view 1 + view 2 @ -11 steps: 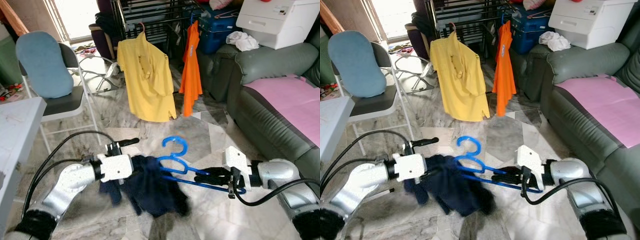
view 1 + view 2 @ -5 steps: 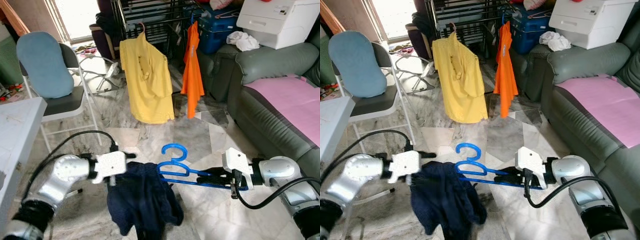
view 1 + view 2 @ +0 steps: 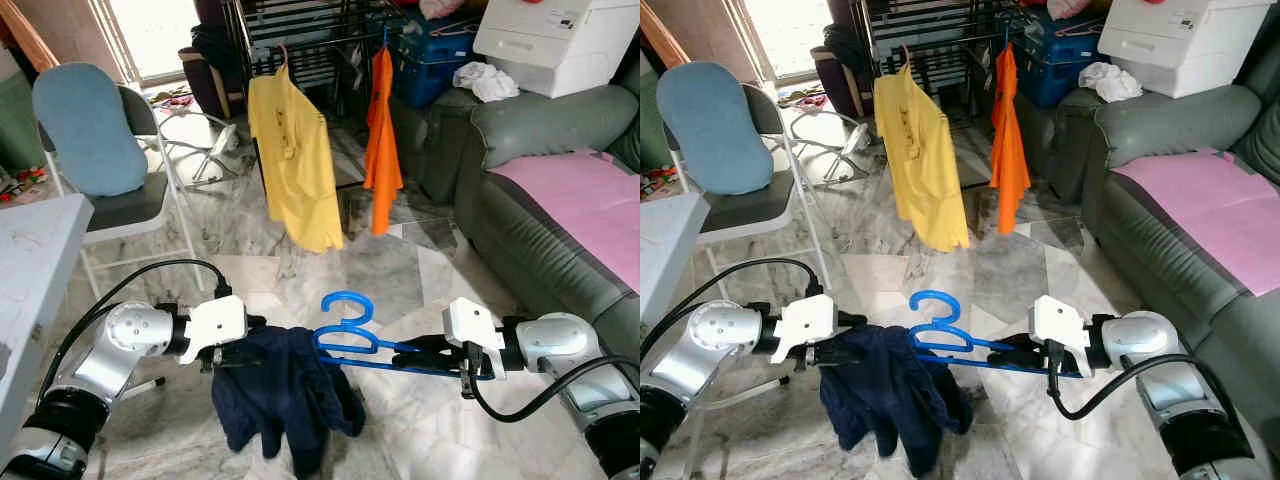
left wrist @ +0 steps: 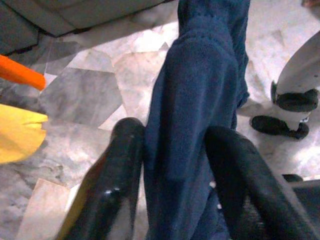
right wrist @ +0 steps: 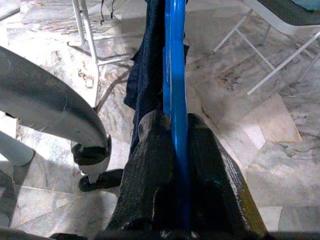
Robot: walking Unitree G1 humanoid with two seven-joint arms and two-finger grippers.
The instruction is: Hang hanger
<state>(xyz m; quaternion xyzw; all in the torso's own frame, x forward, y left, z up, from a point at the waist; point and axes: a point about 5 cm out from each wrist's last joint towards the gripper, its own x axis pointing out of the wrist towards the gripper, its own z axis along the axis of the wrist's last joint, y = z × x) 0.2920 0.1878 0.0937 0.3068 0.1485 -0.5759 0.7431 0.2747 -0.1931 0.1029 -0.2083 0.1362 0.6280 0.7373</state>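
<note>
- Sofa runs down my right side, grey-green, a pink sheet on its seat and a white box up on its far end.
- Marble floor ahead, pale with grey veins.
- Dark rack at the back of the room, a blue crate beside it.
- Folding chair on my left, blue cushion against its back, and a white table edge just nearer me.
- Yellow shirt hangs from the rack on a hanger, an orange garment just to its right; the two hang apart.
- Navy cloth droops between my arms above the floor, its top edge draped at the blue hanger's near end.
- My left gripper is open around that cloth: in the wrist view both fingers stand wide apart with a thick fold of navy fabric between them.
- Blue hanger lies roughly level in the air in front of me, hook curling upward, well short of the rack.
- My right gripper is pinched tight on the hanger's bar; the wrist view has the blue bar squeezed between my two fingers, cloth dangling beyond it.
</note>
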